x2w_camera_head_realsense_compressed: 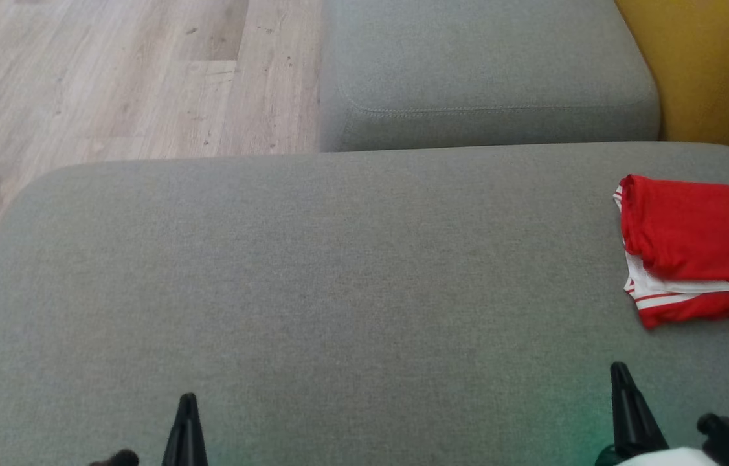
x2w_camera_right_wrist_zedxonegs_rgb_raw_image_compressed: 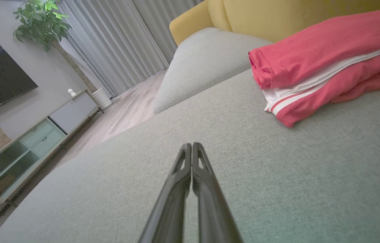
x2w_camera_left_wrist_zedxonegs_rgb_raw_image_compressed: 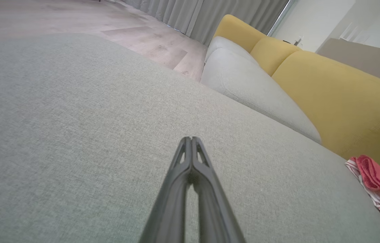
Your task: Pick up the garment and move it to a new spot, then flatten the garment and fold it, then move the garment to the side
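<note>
The garment (x2w_camera_head_realsense_compressed: 695, 239) lies folded at the right edge of the grey couch seat (x2w_camera_head_realsense_compressed: 338, 272). It is red, with a white layer and red-and-white striped trim along its near edge; no lettering shows. It also appears at the far right in the left wrist view (x2w_camera_left_wrist_zedxonegs_rgb_raw_image_compressed: 379, 182) and up close in the right wrist view (x2w_camera_right_wrist_zedxonegs_rgb_raw_image_compressed: 328, 57). My left gripper (x2w_camera_head_realsense_compressed: 188, 398) hovers low over the seat's front left, shut and empty (x2w_camera_left_wrist_zedxonegs_rgb_raw_image_compressed: 191, 138). My right gripper (x2w_camera_head_realsense_compressed: 620, 369) is shut and empty (x2w_camera_right_wrist_zedxonegs_rgb_raw_image_compressed: 191, 145), a short way in front of the garment and not touching it.
A second grey cushion (x2w_camera_head_realsense_compressed: 487, 71) sits behind the seat, and a yellow backrest (x2w_camera_head_realsense_compressed: 714, 65) runs along the right. Wooden floor (x2w_camera_head_realsense_compressed: 112, 77) lies to the left and back. A TV cabinet (x2w_camera_right_wrist_zedxonegs_rgb_raw_image_compressed: 41, 135) and a plant (x2w_camera_right_wrist_zedxonegs_rgb_raw_image_compressed: 38, 20) stand across the room.
</note>
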Tool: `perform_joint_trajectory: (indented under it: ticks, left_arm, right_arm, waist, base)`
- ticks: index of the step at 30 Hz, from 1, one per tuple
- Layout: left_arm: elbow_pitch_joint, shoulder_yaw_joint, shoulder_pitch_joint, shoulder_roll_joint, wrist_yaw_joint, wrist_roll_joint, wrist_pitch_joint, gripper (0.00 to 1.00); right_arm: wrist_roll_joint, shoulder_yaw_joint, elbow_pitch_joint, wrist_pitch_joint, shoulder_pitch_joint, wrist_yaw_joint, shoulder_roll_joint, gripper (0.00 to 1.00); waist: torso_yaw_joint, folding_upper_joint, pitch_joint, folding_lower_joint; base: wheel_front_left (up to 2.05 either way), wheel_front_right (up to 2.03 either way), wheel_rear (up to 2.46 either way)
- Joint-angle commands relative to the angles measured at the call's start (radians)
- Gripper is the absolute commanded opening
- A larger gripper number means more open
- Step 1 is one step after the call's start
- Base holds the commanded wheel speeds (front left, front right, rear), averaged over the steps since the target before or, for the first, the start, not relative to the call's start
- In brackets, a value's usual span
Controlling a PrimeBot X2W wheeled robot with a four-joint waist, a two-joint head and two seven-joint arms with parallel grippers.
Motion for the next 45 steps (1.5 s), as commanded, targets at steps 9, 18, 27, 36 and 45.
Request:
perform_joint_trajectory:
  ticks: [9, 18, 27, 36, 45]
  left_arm:
    - [-0.024, 0.045, -0.076, 0.014, -0.022, -0.133, 0.027, 0.00]
    - [-0.020, 0.066, -0.097, 0.016, -0.036, -0.227, 0.047, 0.00]
    - [-0.015, 0.090, -0.121, 0.017, -0.052, -0.333, 0.071, 0.00]
    - [-0.011, 0.115, -0.145, 0.018, -0.068, -0.437, 0.096, 0.00]
    - [-0.006, 0.141, -0.170, 0.018, -0.084, -0.541, 0.121, 0.00]
  right_arm:
    - [0.143, -0.013, -0.021, 0.029, -0.083, 0.001, -0.021, 0.00]
    - [0.243, -0.022, -0.016, 0.050, -0.107, 0.002, -0.023, 0.00]
    - [0.355, -0.034, -0.010, 0.075, -0.134, 0.002, -0.025, 0.00]
    - [0.466, -0.046, -0.005, 0.099, -0.160, 0.002, -0.026, 0.00]
    - [0.576, -0.059, 0.001, 0.124, -0.187, 0.002, -0.027, 0.00]
  waist:
    - [-0.007, 0.0000, 0.009, -0.0001]
    - [-0.012, 0.0000, 0.016, -0.0001]
    - [-0.018, 0.0000, 0.024, -0.0001]
    - [-0.024, 0.0000, 0.033, -0.0001]
    - [-0.030, 0.0000, 0.041, -0.0001]
  base:
    - [0.00, 0.00, 0.00]
    - [0.00, 0.00, 0.00]
    - [0.00, 0.00, 0.00]
    - [0.00, 0.00, 0.00]
    - [0.00, 0.00, 0.00]
